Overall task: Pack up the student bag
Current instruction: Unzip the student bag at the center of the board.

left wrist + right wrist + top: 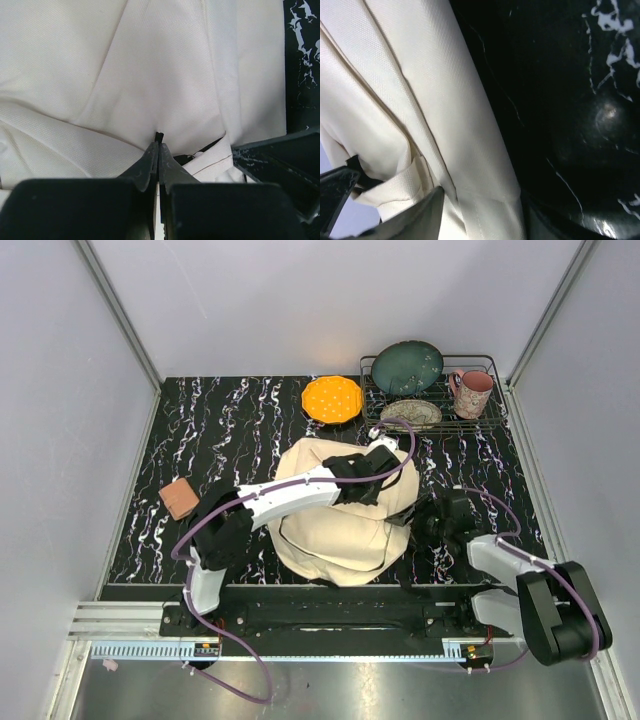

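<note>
My left gripper (pixel 159 146) is closed right down, its two fingers pressed flat against each other. A small black nub shows just at the tips. I cannot tell what it is, or whether it is pinched. Directly under and ahead of those tips lies the bag (pixel 150 75), cream cloth in broad creases that fills nearly all of that wrist view. To the right of the fingers a seamed edge of the bag folds over, and past it is a strip of the black marbled table (pixel 300 60).

My right gripper (pixel 395 182) stands wide. A folded cream loop from the bag's edge lies in the gap between its fingers, and I cannot tell whether either finger presses on it. A long stitched fold of the bag runs ahead of it and to its left, and bare table lies to its right.

From above, the bag sits in a heap in the middle of the table. The left arm reaches across it, so the left gripper is over its far right part, and the right gripper is low at its right edge.

Beyond the left gripper stands a wire rack (pixel 455 422) holding a speckled dish (pixel 411 413), a dark green plate (pixel 408 367) and a pink mug (pixel 472 393). An orange plate (pixel 332 398) lies beyond and left of it. A small brown block (pixel 180 498) sits well off to the left, beside the left arm.
</note>
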You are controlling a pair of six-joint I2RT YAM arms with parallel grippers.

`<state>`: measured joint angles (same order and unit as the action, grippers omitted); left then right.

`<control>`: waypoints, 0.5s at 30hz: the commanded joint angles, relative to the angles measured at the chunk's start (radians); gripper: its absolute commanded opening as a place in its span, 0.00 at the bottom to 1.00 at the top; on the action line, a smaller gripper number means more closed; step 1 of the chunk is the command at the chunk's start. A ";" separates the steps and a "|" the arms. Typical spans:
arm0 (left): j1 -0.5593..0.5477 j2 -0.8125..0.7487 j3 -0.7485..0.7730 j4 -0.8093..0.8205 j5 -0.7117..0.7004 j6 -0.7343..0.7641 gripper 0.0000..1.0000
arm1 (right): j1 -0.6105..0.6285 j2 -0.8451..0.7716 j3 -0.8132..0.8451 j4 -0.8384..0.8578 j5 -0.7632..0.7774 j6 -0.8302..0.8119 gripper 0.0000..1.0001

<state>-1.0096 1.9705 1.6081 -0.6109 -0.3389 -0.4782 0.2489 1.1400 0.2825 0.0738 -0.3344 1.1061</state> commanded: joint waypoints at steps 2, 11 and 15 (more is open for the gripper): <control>0.006 -0.076 0.001 0.003 -0.061 0.023 0.00 | 0.007 0.070 0.017 0.014 0.021 -0.037 0.38; 0.037 -0.157 -0.065 -0.020 -0.146 0.043 0.00 | 0.007 -0.118 -0.002 -0.124 0.158 -0.011 0.02; 0.065 -0.217 -0.158 -0.001 -0.155 0.039 0.00 | 0.007 -0.175 -0.017 -0.157 0.205 0.014 0.00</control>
<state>-0.9920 1.8576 1.5169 -0.6167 -0.3943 -0.4614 0.2619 1.0077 0.2840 -0.0189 -0.2707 1.1004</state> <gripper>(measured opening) 0.012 0.020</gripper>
